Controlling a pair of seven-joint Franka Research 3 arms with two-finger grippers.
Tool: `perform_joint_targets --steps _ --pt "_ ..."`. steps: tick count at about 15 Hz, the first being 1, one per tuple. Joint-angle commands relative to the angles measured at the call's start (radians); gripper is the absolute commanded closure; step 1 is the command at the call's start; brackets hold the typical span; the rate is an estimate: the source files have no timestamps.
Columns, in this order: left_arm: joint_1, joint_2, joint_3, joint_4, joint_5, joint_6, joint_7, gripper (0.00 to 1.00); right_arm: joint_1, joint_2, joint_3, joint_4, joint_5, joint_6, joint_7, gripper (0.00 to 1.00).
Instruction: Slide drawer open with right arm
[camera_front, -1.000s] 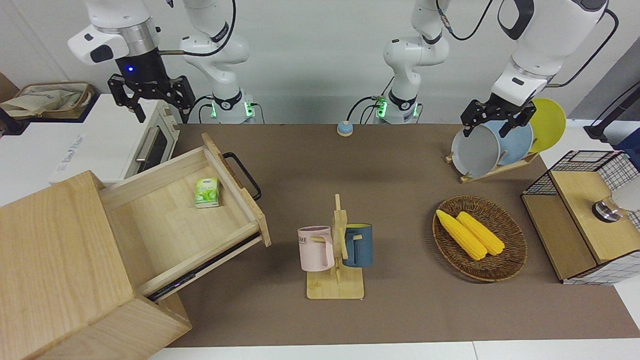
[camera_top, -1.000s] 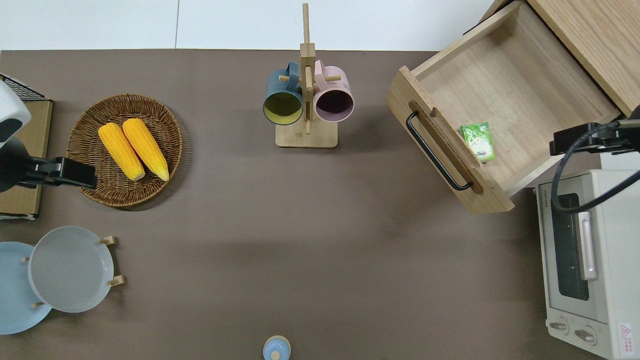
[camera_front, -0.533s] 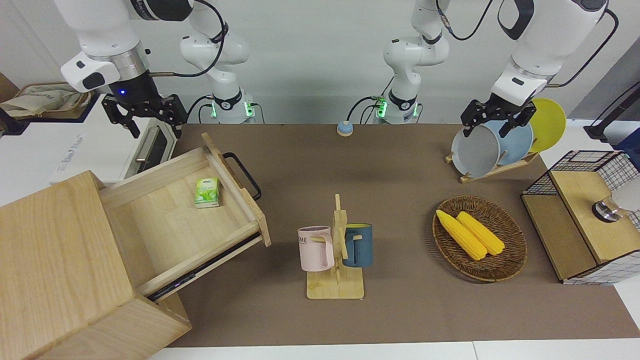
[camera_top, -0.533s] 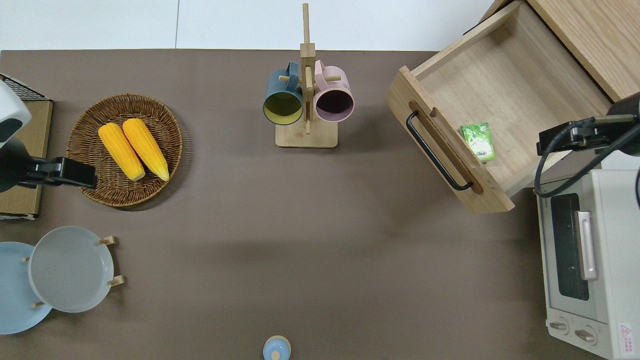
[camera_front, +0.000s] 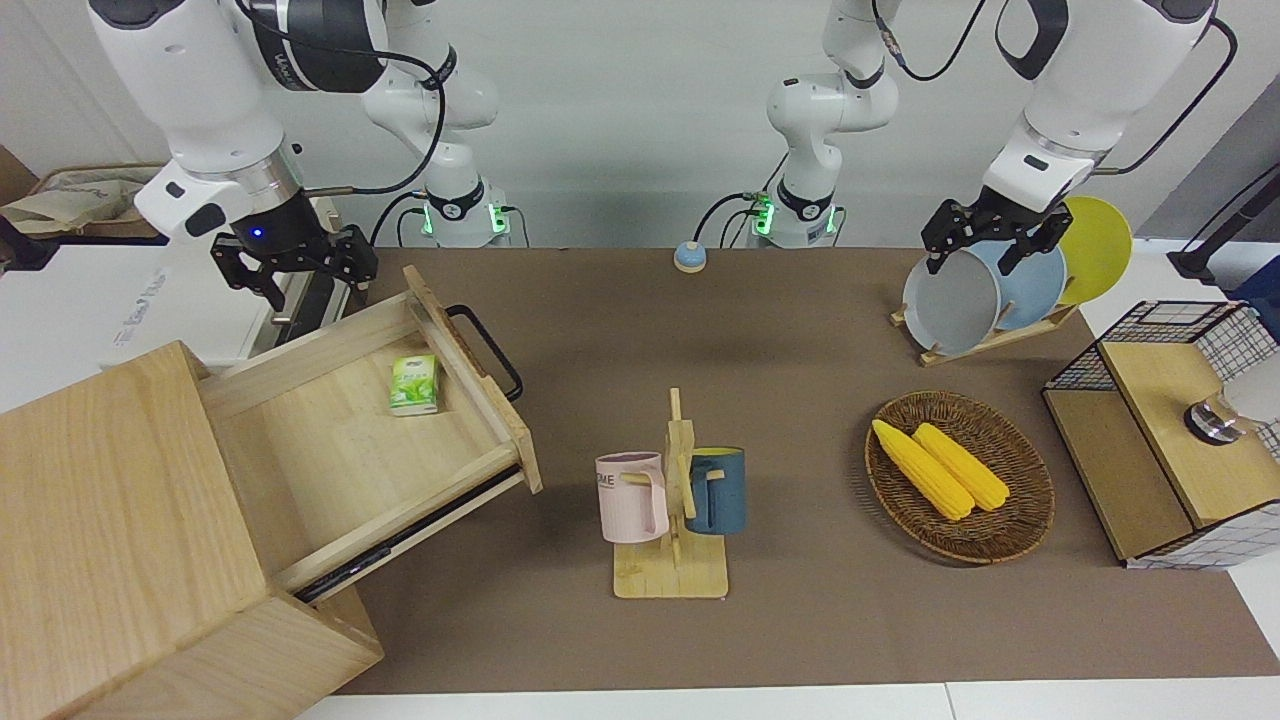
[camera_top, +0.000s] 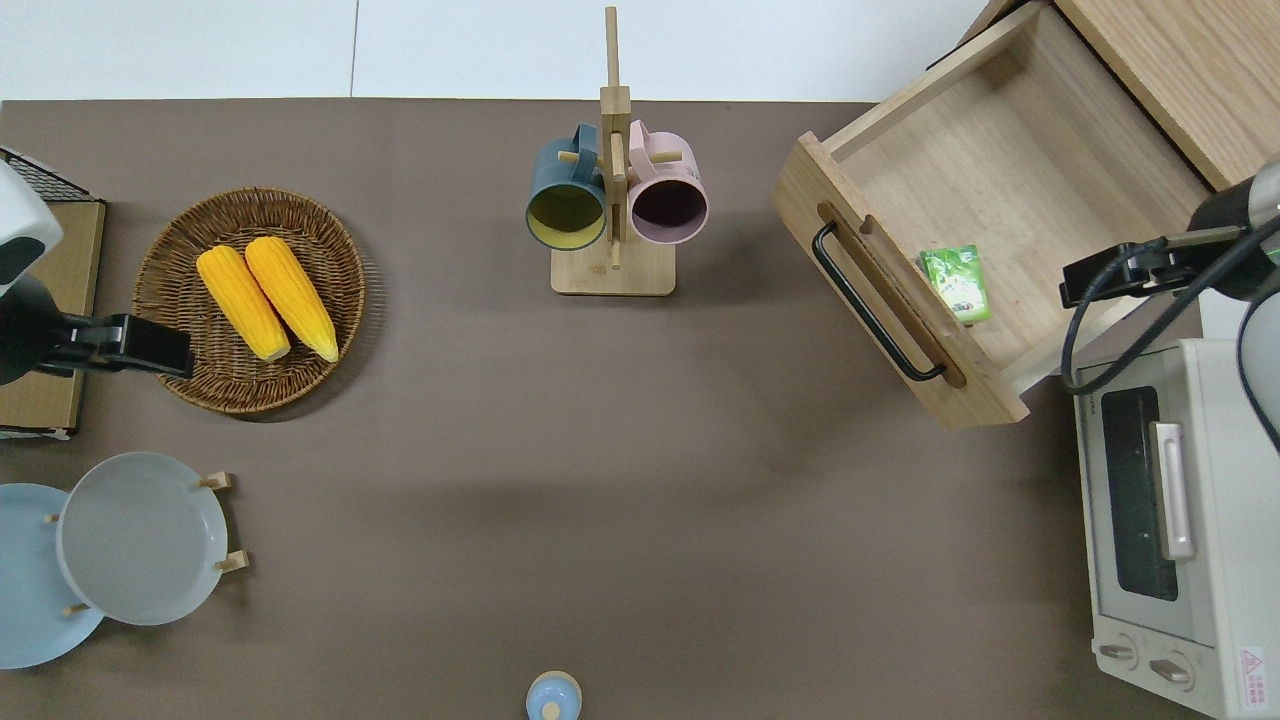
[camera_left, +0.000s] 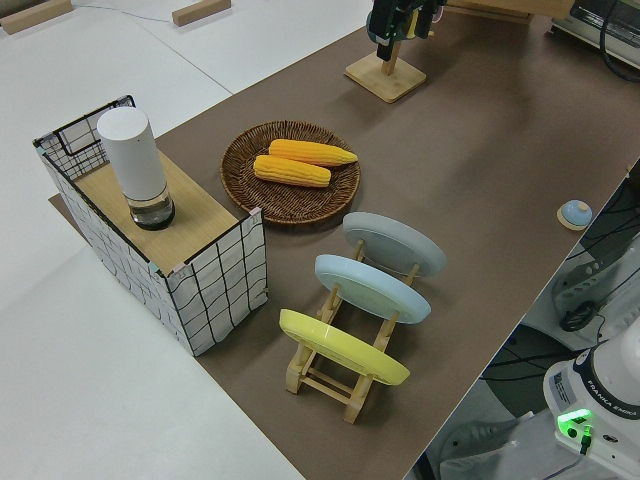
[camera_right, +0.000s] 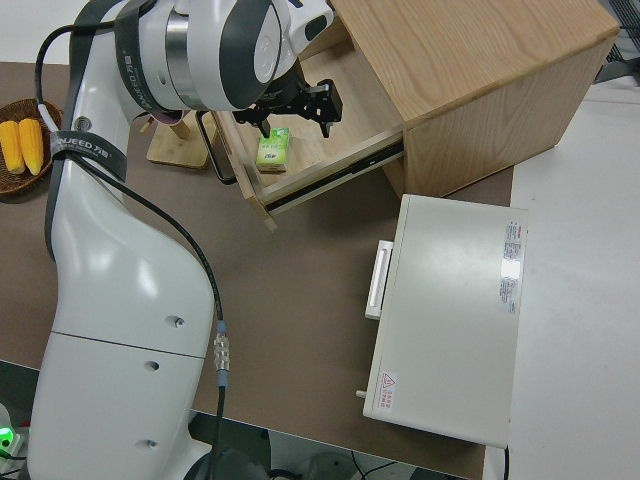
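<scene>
**Drawer pulled out, right gripper up over its back corner**

Brown mat (camera_front: 800, 340) covering most of the table, white tabletop showing round the edges, plain pale wall where the robots stand. Lots going on across the mat: wooden mug stand (camera_front: 672, 500) in the middle with a pink mug (camera_front: 631, 497) and a blue mug (camera_front: 716, 489), wicker basket (camera_front: 960, 476) holding two corn cobs (camera_front: 940, 468), plate rack (camera_front: 985, 338) with grey, blue and yellow plates toward the left arm's end, black wire-mesh box (camera_front: 1170, 430) at that same end, small blue knob thing (camera_front: 689, 257) close to the robot bases.

Toward the right arm's end – big pale-wood cabinet (camera_front: 120, 540) with the drawer (camera_front: 370, 440) slid well out, black loop handle (camera_front: 487, 350) free, nothing touching it. Green carton (camera_front: 414, 384) lying inside the drawer, just beside the front panel. White toaster oven (camera_top: 1170, 520) beside the drawer, nearer to the robots.

Right arm (camera_front: 200, 100) bent down, blue light on the wrist, right gripper (camera_front: 295, 270) in the air over the drawer's side rail by the oven – fingers spread apart, gripping nothing. Left arm parked, left gripper (camera_front: 985, 240) with fingers apart too, nothing held.
</scene>
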Motion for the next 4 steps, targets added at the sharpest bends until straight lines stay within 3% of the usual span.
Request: perform_joint_targets --steps 1,4 --pt "-0.007 -0.004 0.000 0.009 0.018 -0.018 -0.010 0.01 -0.016 0.000 0.009 -0.001 0.022 0.026 0.044 0.015" --pt "-0.007 -0.004 0.000 0.009 0.018 -0.018 -0.010 0.01 -0.019 0.000 0.007 -0.002 0.024 0.026 0.050 0.015"
